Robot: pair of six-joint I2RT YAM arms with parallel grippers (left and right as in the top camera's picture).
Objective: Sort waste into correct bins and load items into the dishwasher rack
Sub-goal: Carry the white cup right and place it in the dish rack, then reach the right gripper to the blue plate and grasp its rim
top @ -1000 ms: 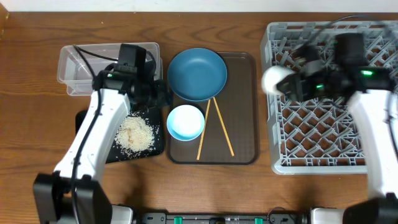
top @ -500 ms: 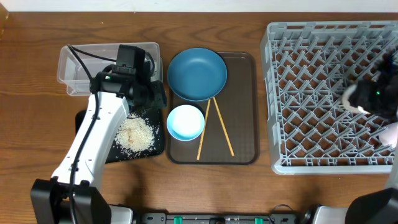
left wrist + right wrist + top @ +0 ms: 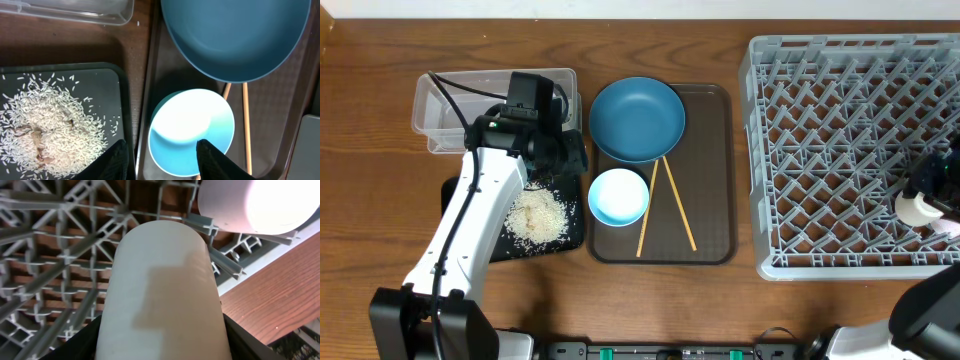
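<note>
My left gripper [image 3: 570, 156] [image 3: 162, 161] is open and empty, hovering over the near rim of the light-blue bowl [image 3: 618, 196] [image 3: 192, 131] and the edge of the black tray [image 3: 453, 192]. Loose rice [image 3: 538, 214] [image 3: 47, 125] lies on that tray. The dark-blue plate [image 3: 637, 118] and two chopsticks [image 3: 665, 205] lie on the brown tray. My right gripper [image 3: 920, 200] [image 3: 161, 342] is shut on a white cup [image 3: 160, 290] over the grey rack's [image 3: 820, 150] right side. A second white cup [image 3: 260, 205] lies in the rack beside it. The napkin is out of view.
The clear tub [image 3: 445, 100] stands behind the black tray, partly under my left arm. The brown serving tray [image 3: 710, 200] sits between the bins and the rack. Bare wooden table shows past the rack's corner in the right wrist view [image 3: 280, 300].
My right arm has carried the white cup from the rack's far left part across to its right near side. The left arm has barely moved.
</note>
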